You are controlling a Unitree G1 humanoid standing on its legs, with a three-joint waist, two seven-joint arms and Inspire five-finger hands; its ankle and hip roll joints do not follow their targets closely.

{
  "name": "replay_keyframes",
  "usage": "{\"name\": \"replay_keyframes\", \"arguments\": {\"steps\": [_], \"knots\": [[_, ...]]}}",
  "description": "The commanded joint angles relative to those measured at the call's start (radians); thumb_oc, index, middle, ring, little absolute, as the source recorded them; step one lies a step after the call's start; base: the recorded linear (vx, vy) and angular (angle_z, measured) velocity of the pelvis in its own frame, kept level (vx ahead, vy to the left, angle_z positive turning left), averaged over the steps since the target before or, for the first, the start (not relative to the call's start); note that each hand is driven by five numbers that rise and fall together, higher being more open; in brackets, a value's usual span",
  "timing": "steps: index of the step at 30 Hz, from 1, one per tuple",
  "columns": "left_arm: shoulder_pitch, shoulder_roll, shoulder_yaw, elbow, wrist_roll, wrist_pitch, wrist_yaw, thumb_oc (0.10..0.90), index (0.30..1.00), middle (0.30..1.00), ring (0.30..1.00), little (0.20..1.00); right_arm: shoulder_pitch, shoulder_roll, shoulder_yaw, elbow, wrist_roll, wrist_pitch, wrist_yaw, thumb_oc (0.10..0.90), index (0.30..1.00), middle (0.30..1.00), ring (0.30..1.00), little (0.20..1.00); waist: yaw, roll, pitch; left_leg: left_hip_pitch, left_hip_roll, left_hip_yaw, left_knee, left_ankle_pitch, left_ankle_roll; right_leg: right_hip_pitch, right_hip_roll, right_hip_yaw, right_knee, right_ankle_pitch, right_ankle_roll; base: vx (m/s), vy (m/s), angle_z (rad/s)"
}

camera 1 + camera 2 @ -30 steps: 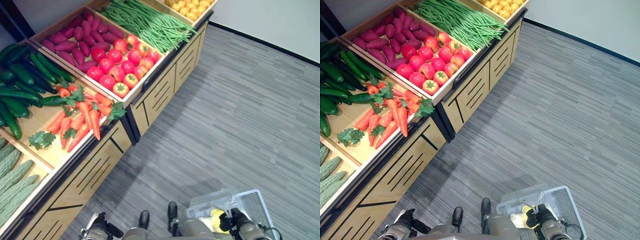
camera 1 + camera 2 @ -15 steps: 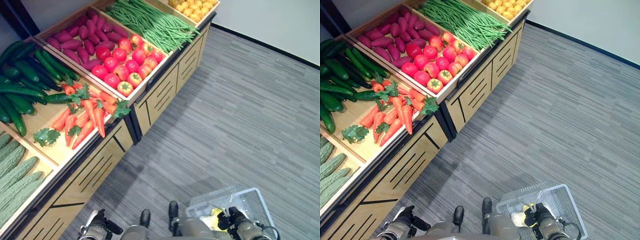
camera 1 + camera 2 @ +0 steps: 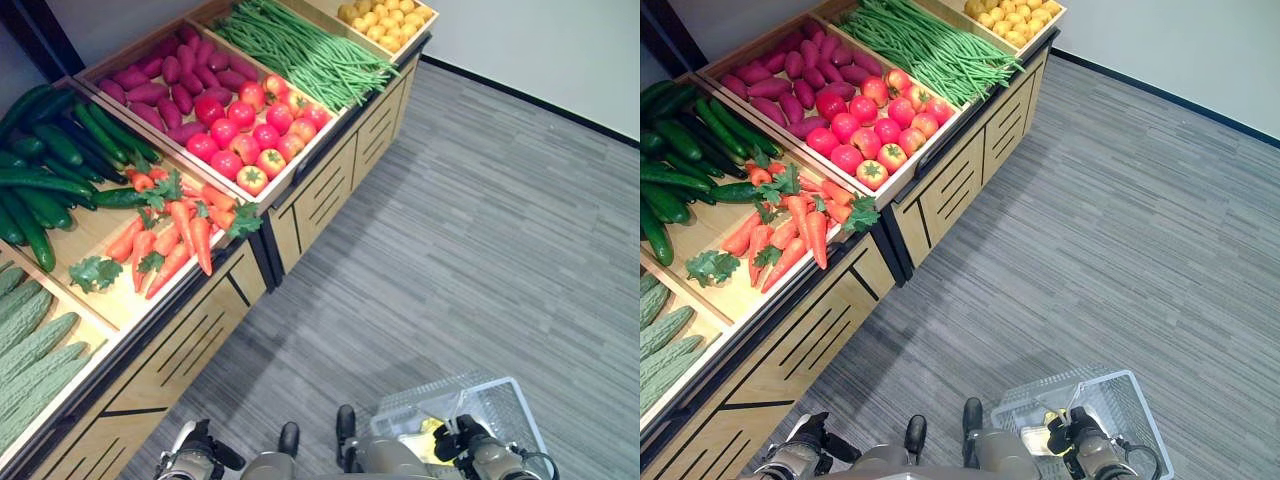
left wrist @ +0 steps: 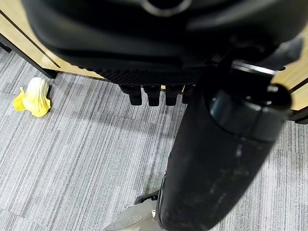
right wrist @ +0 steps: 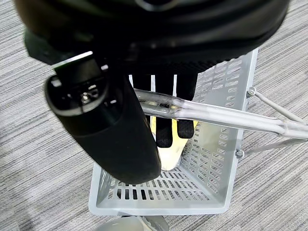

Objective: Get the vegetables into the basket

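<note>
My right hand [image 5: 163, 91] hangs low at my right side, shut on the metal handle [image 5: 221, 115] of a pale grey plastic basket [image 3: 505, 395]. A yellow vegetable [image 5: 166, 154] lies inside the basket. The left hand [image 4: 149, 94] hangs at my left side, relaxed and holding nothing. On the wooden stand to my left lie carrots [image 3: 170, 235], cucumbers [image 3: 50, 165], tomatoes [image 3: 250, 135], purple sweet potatoes [image 3: 160, 80] and green beans [image 3: 310, 50]. Both hands are well below and away from the produce.
The stand [image 3: 200, 340] has slatted wooden fronts and runs along my left. Yellow round produce [image 3: 385, 20] fills its far bin, pale bitter gourds [image 3: 30, 350] the nearest. A yellow-white leafy vegetable [image 4: 33, 98] lies on the grey carpet [image 3: 480, 230] by the stand's base.
The whole picture has shifted a little, so the camera moved. The right hand still holds the basket and the left hand still hangs idle.
</note>
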Motion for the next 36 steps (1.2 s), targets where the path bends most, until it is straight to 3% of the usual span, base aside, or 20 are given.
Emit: {"name": "replay_keyframes", "arguments": {"steps": [1,8,12,18,19,20,21,22,23,26,31,36], "knots": [[-0.018,0.031,0.0,0.011,0.0,0.006,0.022,0.9,1.0,1.0,1.0,1.0,0.003,-0.002,0.036,0.012,-0.015,0.01,-0.007,0.4,0.3,0.3,0.3,0.3,0.034,-0.022,0.007,0.117,-0.065,0.038,0.0,-0.131,0.073,-0.1,-0.055,0.097,0.034,0.035,0.139,0.04,-0.022,0.05],[-0.022,0.031,-0.001,-0.001,-0.012,0.004,0.022,0.9,1.0,1.0,1.0,1.0,0.004,-0.006,0.043,0.003,-0.022,0.008,-0.004,0.4,0.3,0.3,0.3,0.3,0.035,-0.023,0.01,0.14,-0.043,-0.002,0.0,-0.126,0.054,-0.093,-0.054,0.063,0.107,-0.028,0.126,0.08,-0.068,0.14],[-0.023,0.026,-0.005,-0.006,-0.023,0.0,0.025,0.9,1.0,1.0,1.0,1.0,0.016,-0.01,0.047,0.001,-0.034,0.005,-0.002,0.4,0.3,0.3,0.3,0.3,0.04,-0.031,-0.018,0.117,-0.019,-0.048,0.0,-0.108,0.038,-0.055,-0.066,-0.011,0.065,-0.051,0.112,0.1,-0.155,0.61],[-0.021,0.026,0.003,-0.007,-0.038,-0.002,0.032,0.9,1.0,1.0,1.0,1.0,0.012,-0.011,0.058,-0.004,-0.04,0.002,-0.005,0.4,0.3,0.3,0.3,0.3,0.047,-0.038,-0.022,0.099,-0.007,-0.066,0.0,-0.089,0.023,-0.043,-0.063,-0.039,0.054,-0.063,0.101,0.02,-0.071,0.5],[-0.037,0.021,-0.019,-0.017,-0.029,-0.004,0.029,0.9,1.0,1.0,1.0,1.0,0.018,-0.022,0.056,-0.014,-0.042,-0.003,-0.006,0.4,0.3,0.3,0.3,0.3,0.037,-0.044,-0.012,0.063,0.001,-0.056,0.0,-0.06,0.012,-0.025,-0.086,-0.086,0.026,-0.065,0.1,-0.12,0.064,0.27],[-0.054,0.004,-0.045,-0.034,-0.005,-0.003,0.018,0.9,1.0,1.0,1.0,1.0,0.023,-0.043,0.043,-0.017,-0.048,-0.003,-0.005,0.4,0.3,0.3,0.3,0.3,-0.005,-0.041,-0.017,0.025,0.027,0.157,0.0,-0.073,0.027,-0.004,-0.128,-0.149,-0.022,-0.047,0.117,-0.17,0.164,0.4],[-0.059,0.0,-0.057,-0.049,0.008,-0.001,0.013,0.9,1.0,1.0,1.0,1.0,0.028,-0.053,0.037,-0.019,-0.052,0.0,-0.003,0.4,0.3,0.3,0.3,0.3,-0.027,-0.038,-0.019,0.019,0.044,0.316,0.0,-0.073,0.021,-0.001,-0.15,-0.177,-0.038,-0.031,0.131,-0.12,0.21,1.71],[-0.059,0.0,-0.057,-0.049,0.008,-0.001,0.013,0.9,1.0,1.0,1.0,1.0,0.028,-0.053,0.037,-0.019,-0.052,0.0,-0.003,0.4,0.3,0.3,0.3,0.3,-0.025,-0.039,-0.019,0.019,0.044,0.319,0.0,-0.073,0.022,-0.002,-0.149,-0.175,-0.04,-0.029,0.131,-0.14,0.275,2.8],[-0.058,-0.007,-0.054,-0.07,0.011,-0.002,0.008,0.9,1.0,1.0,1.0,1.0,0.03,-0.059,0.03,-0.009,-0.053,0.012,0.002,0.4,0.3,0.3,0.3,0.3,-0.034,-0.025,-0.021,0.013,0.042,0.384,0.0,-0.084,0.013,0.003,-0.155,-0.194,-0.06,-0.013,0.145,-0.11,0.339,2.37],[-0.046,0.007,-0.055,-0.048,0.038,0.004,-0.01,0.9,1.0,1.0,1.0,1.0,0.04,-0.027,0.012,0.011,-0.04,0.024,0.004,0.4,0.3,0.3,0.3,0.3,-0.033,-0.029,-0.048,0.02,0.021,0.383,0.0,-0.114,0.039,0.01,-0.166,-0.161,-0.061,0.014,0.161,-0.04,0.3,-0.06],[-0.044,0.04,-0.042,-0.043,0.054,0.008,-0.012,0.9,1.0,1.0,1.0,1.0,0.034,0.006,0.025,0.011,-0.039,0.027,0.002,0.4,0.3,0.3,0.3,0.3,-0.014,-0.05,-0.031,0.041,-0.003,0.403,0.0,-0.141,0.068,0.011,-0.176,-0.12,-0.065,0.059,0.18,-0.08,0.231,-0.12],[-0.039,0.045,-0.03,-0.03,0.05,0.009,-0.01,0.9,1.0,1.0,1.0,1.0,0.028,0.019,0.03,0.016,-0.043,0.028,0.005,0.4,0.3,0.3,0.3,0.3,-0.003,-0.054,-0.03,0.046,-0.011,0.398,0.0,-0.15,0.075,0.012,-0.178,-0.109,-0.069,0.074,0.188,-0.04,0.082,-0.08]]}}
